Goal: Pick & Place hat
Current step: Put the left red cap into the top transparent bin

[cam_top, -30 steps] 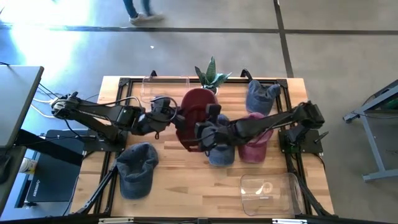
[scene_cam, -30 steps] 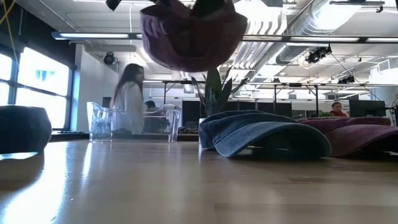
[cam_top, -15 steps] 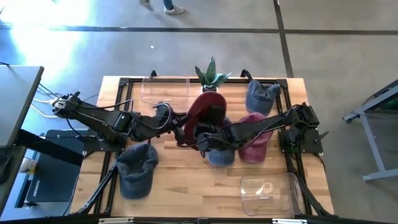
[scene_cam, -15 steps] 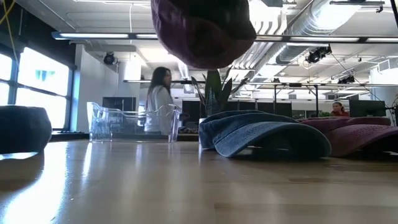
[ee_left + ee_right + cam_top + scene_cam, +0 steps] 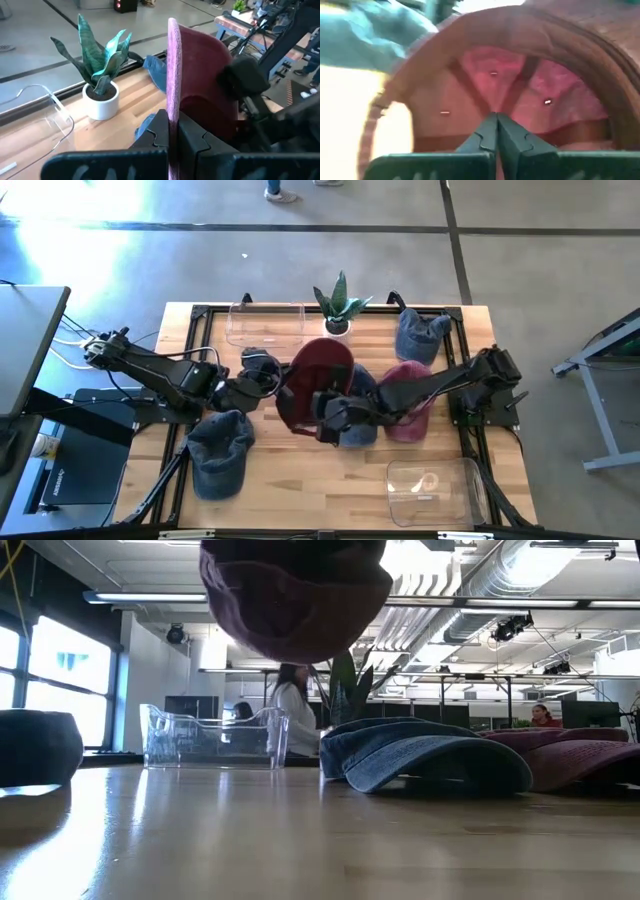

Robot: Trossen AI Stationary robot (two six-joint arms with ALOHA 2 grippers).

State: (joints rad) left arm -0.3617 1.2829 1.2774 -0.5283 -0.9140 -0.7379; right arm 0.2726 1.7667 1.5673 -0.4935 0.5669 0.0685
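A maroon hat (image 5: 318,380) hangs above the middle of the table; the low view shows it (image 5: 295,595) well clear of the wood. My left gripper (image 5: 281,386) reaches it from the table's left and is shut on its brim. My right gripper (image 5: 323,412) comes from the right and is shut on its near side. The right wrist view looks into the hat's hollow inside (image 5: 510,85). My left gripper pinches the hat's brim (image 5: 173,107) between its two fingers, the brim showing edge-on. The fingers come nearly level from the table's left. The hat is lifted clear. My right gripper pinches the edge of the crown's opening (image 5: 495,111), with the lining facing it. It comes from the table's right, slanting down. The fingers hide the exact spot.
Four other caps lie on the table: grey-blue (image 5: 220,450) near left, denim blue (image 5: 357,425) and pinkish red (image 5: 407,405) under the right arm, blue-grey (image 5: 418,335) far right. A potted plant (image 5: 340,308) and clear bin (image 5: 265,320) stand at the far edge, another bin (image 5: 435,485) near right.
Both grippers, still shut, have carried the maroon hat a little toward the table's near edge, swinging it first right and then back left. The hat has turned somewhat between them and stays clear of the table.
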